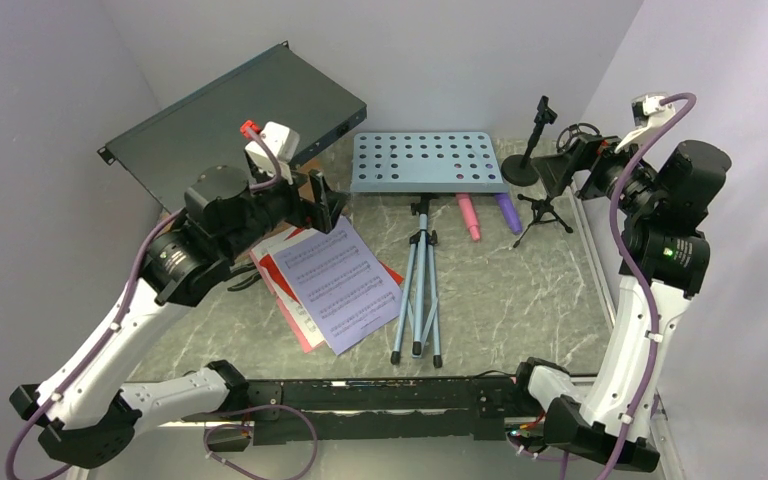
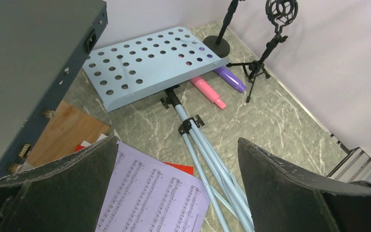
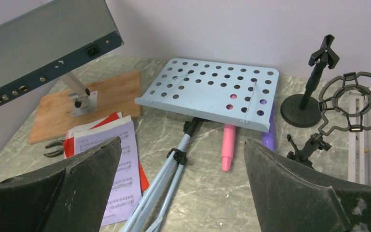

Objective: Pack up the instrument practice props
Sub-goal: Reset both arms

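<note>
We hold both arms raised, elbows bent; our left tool (image 2: 178, 147) and right tool (image 3: 183, 145) stand spread wide, gripping nothing.

- Top external view hangs above and behind the arm bases. It looks down and forward over the whole table (image 1: 520, 300) to the back walls, the widest and farthest shot.
- Left wrist view rides high over the table's left side and peers out between the dark fingers of the left gripper (image 2: 178, 147). It faces the far right corner, close in.
- Right wrist view sits high on the right and looks back and left between the fingers of the right gripper (image 3: 182, 145), tilted only slightly down at the tabletop.
- All three share the middle: music rack (image 1: 425, 160), pink microphone (image 1: 469, 216), sheet-music pages (image 1: 345, 285). The dark metal box (image 2: 29, 63) is in every view too.
</note>
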You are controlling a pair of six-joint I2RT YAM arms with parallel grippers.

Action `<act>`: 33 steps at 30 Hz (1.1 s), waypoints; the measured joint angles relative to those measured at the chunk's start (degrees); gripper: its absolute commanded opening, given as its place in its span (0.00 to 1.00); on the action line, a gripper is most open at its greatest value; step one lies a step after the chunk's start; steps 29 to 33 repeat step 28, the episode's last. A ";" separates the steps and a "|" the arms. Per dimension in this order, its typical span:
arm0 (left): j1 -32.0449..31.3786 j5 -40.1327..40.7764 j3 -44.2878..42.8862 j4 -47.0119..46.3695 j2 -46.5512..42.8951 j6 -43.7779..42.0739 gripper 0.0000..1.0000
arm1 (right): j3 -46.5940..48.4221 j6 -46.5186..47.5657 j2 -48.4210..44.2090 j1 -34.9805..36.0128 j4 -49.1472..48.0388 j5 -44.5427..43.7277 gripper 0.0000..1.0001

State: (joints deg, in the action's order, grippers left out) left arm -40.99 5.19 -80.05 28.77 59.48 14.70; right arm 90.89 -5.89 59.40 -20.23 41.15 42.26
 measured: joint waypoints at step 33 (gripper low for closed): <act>0.07 0.24 6.21 -0.46 -6.82 1.05 1.00 | -3.17 0.35 -2.58 -1.73 0.44 -1.81 1.00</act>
